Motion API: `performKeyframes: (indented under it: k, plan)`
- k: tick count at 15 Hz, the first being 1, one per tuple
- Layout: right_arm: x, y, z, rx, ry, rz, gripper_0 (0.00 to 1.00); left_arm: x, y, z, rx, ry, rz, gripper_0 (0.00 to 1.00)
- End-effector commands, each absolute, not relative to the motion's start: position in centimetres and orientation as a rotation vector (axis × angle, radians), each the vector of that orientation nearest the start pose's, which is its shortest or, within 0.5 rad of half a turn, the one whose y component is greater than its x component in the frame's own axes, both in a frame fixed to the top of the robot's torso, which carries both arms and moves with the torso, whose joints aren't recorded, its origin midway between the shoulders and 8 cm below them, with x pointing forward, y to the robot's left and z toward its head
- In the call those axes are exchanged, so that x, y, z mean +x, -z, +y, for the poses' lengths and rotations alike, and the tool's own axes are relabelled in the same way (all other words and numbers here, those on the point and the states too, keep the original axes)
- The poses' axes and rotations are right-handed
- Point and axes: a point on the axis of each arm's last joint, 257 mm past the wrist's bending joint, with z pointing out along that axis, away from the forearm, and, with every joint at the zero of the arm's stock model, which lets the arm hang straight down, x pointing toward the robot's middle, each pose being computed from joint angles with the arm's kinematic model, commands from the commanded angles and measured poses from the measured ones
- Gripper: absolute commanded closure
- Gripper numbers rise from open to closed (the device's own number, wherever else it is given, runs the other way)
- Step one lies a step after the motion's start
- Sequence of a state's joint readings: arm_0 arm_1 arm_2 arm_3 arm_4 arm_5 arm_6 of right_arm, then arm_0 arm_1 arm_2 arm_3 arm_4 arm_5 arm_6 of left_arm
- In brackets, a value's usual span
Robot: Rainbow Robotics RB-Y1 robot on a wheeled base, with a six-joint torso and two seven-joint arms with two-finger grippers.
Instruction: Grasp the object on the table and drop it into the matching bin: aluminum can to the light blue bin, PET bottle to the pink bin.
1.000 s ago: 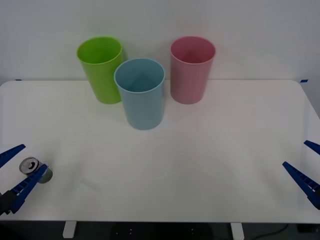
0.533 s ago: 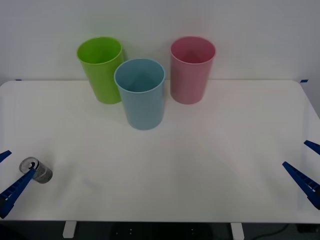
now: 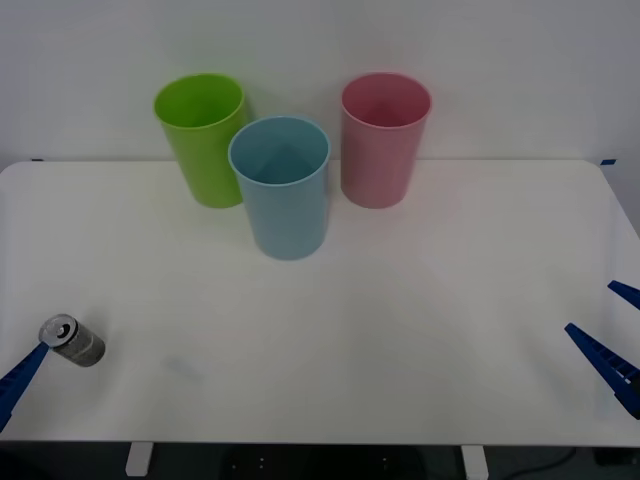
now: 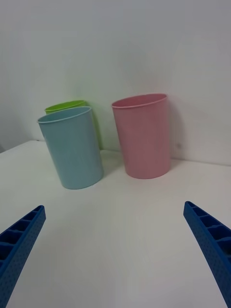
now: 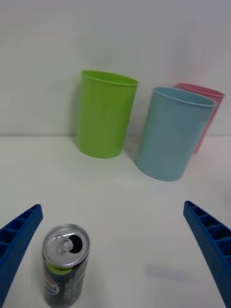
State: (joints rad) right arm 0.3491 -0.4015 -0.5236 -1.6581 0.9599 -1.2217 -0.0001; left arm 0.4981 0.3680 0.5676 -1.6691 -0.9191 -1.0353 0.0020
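Left gripper (image 5: 115, 255) wide open, empty; aluminum can (image 5: 65, 269) upright just inside its one finger. Centre the jaws on it before closing. Right gripper (image 4: 115, 250) wide open, idle.

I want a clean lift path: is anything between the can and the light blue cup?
Nothing visible. The can stands at the table's near left corner by the left gripper, with bare tabletop up to the light blue cup.

Lime green cup (image 3: 203, 137), upright
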Motion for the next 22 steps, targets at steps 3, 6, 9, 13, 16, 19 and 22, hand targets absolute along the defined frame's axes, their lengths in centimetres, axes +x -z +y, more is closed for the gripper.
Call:
performKeyframes:
  k: [3, 6, 9, 13, 16, 19, 22]
  plan:
    - [34.2, 16.9, -33.0, -0.465, -0.567, 1.441, 0.00, 32.8, 22.4, 41.7, 0.099, 0.325, 1.620, 0.00]
    - [34.2, 16.9, -33.0, -0.465, -0.567, 1.441, 0.00, 33.1, 23.6, 42.4, 0.125, 0.261, 1.668, 0.00]
    - [34.2, 16.9, -33.0, -0.465, -0.567, 1.441, 0.00, 32.8, 24.2, 43.4, 0.140, 0.211, 1.698, 0.00]
    - [34.2, 16.9, -33.0, -0.465, -0.567, 1.441, 0.00, 31.8, 24.9, 44.3, 0.121, 0.185, 1.725, 0.00]
    - [34.2, 16.9, -33.0, -0.465, -0.567, 1.441, 0.00, 31.2, 26.0, 44.4, 0.122, 0.173, 1.757, 0.00]
    - [34.2, 16.9, -33.0, -0.465, -0.567, 1.441, 0.00, 30.9, 27.5, 44.5, 0.135, 0.148, 1.795, 0.00]
    - [34.2, 16.9, -33.0, -0.465, -0.567, 1.441, 0.00, 31.1, 29.1, 44.9, 0.156, 0.104, 1.840, 0.00]
